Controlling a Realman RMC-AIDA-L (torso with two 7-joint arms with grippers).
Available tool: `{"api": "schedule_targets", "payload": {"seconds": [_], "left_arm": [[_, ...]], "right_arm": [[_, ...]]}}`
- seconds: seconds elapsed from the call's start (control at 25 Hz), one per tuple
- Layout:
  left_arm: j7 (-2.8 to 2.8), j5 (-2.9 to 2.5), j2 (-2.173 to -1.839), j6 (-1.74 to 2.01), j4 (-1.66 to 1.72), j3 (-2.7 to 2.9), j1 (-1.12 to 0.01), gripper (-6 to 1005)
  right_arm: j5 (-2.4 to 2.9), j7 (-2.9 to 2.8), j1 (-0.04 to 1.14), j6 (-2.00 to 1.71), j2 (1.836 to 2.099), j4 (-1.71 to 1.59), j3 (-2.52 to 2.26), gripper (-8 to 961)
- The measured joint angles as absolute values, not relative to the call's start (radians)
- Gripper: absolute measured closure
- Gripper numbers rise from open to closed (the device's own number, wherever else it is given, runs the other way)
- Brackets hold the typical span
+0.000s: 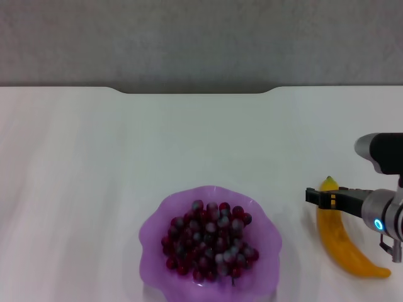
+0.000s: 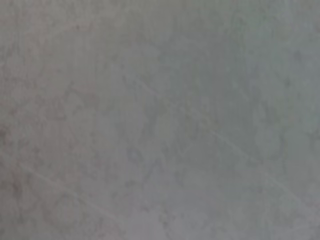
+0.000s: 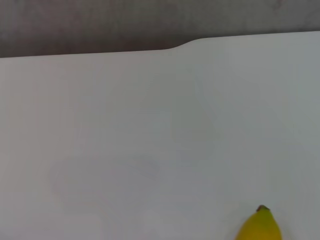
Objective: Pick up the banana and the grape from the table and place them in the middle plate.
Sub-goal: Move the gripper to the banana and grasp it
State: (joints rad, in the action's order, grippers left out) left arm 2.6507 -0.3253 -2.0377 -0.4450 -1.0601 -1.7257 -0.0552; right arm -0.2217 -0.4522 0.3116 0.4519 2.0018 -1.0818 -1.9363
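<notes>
Head view shows you the grape (image 1: pixel 210 240) already in the middle plate (image 1: pixel 153 228) at the table's (image 1: pixel 94 163) near edge, while the banana (image 1: pixel 343 242) lies near the right edge, long axis running far-to-near, directly under the right gripper (image 1: pixel 321 197), whose finger state I cannot tell.

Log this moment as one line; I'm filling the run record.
grape: in middle plate | banana: on table, right of plate | right end effector: over banana's stem end | left arm: out of view

Yellow-orange banana (image 1: pixel 345 242) w/ dark stem tip, red-purple grapes (image 1: pixel 210 239), translucent purple plate (image 1: pixel 152 234), white table (image 1: pixel 94 163)
</notes>
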Motion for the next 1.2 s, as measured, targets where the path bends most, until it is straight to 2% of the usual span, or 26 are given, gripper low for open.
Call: {"api": "schedule_targets", "payload": {"seconds": [1.2], "left_arm": [[2.65, -0.328, -2.037, -0.42, -1.069, -1.7, -0.064, 122]], "right_arm": [[-0.275, -0.452, 0.389, 0.44, 2.003, -0.919, -1.925, 226]]}}
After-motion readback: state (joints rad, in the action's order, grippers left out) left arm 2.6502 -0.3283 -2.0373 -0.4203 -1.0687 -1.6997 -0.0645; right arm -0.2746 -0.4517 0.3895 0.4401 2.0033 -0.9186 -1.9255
